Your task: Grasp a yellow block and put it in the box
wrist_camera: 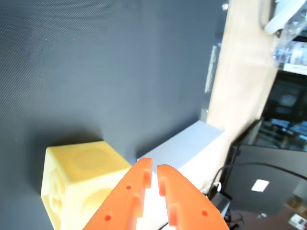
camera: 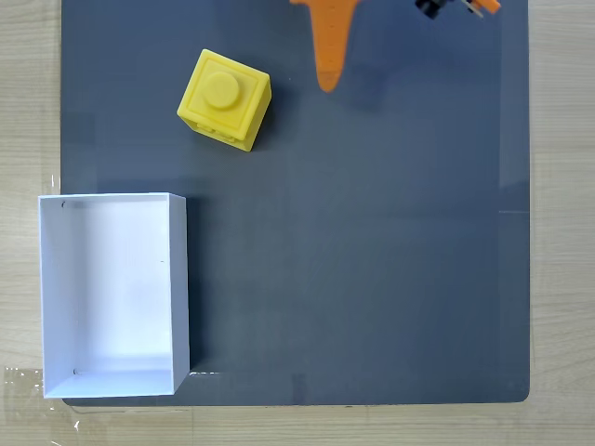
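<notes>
The yellow block [camera: 224, 98] stands on the dark mat at the upper left in the fixed view, its round stud facing up. The white open-topped box [camera: 113, 294] sits below it at the mat's left edge and holds nothing. My orange gripper [camera: 328, 82] reaches in from the top edge, to the right of the block and apart from it. In the wrist view the gripper [wrist_camera: 154, 168] has its fingertips nearly together with nothing between them, the yellow block [wrist_camera: 79, 184] sits to their left, and the box [wrist_camera: 192, 151] lies behind them.
A dark grey mat [camera: 372, 242] covers most of a light wooden table [camera: 562, 232]. In the wrist view, a black case and cables [wrist_camera: 268, 177] lie beyond the table edge at the right.
</notes>
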`<control>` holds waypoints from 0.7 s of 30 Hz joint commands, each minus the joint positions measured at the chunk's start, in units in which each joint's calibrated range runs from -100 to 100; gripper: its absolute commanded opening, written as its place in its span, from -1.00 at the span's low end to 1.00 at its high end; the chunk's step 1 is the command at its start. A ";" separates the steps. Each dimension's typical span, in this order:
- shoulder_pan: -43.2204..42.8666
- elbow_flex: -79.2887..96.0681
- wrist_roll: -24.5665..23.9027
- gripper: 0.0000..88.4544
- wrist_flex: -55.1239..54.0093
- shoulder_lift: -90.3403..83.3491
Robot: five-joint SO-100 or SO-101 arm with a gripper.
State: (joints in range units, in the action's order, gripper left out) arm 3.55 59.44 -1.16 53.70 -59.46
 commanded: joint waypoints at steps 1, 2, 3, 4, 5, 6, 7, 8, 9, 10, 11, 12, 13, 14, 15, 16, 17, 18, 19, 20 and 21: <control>-0.36 -14.89 -0.78 -0.96 6.68 9.04; -0.10 -17.88 -1.83 -0.96 9.21 11.41; 0.23 -20.77 -3.04 -0.96 11.57 13.78; 0.40 -23.57 -4.14 -0.96 14.01 15.99; 0.74 -26.20 -5.08 -0.96 16.46 18.19; 1.58 -28.55 -5.97 -0.96 18.81 20.22; 2.25 -30.81 -6.92 -0.96 20.82 22.34; 3.01 -32.89 -7.86 -0.96 22.65 24.46; 4.02 -34.79 -8.70 -0.96 24.31 26.24; 5.12 -36.51 -9.44 -0.96 25.97 28.10; 6.29 -38.23 -10.12 -0.96 27.45 29.97; 7.47 -40.04 -10.70 -0.96 28.85 31.75; 8.65 -41.85 -11.17 -0.96 30.51 33.53; 9.75 -43.66 -11.59 -0.96 32.08 35.14; 10.67 -45.28 -11.80 -0.96 33.91 36.66; 11.43 -47.00 -11.95 -0.96 35.65 38.19; 12.02 -48.54 -11.95 -0.96 37.57 39.55; 12.44 -49.99 -11.95 -0.96 39.58 40.73; 12.86 -51.43 -11.80 -0.96 41.59 41.92; 13.11 -52.70 -11.64 -0.95 43.68 42.94; 13.45 -53.61 -11.53 -0.94 45.86 43.87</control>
State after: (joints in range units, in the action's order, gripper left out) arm 15.88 10.84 -12.84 94.63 -17.15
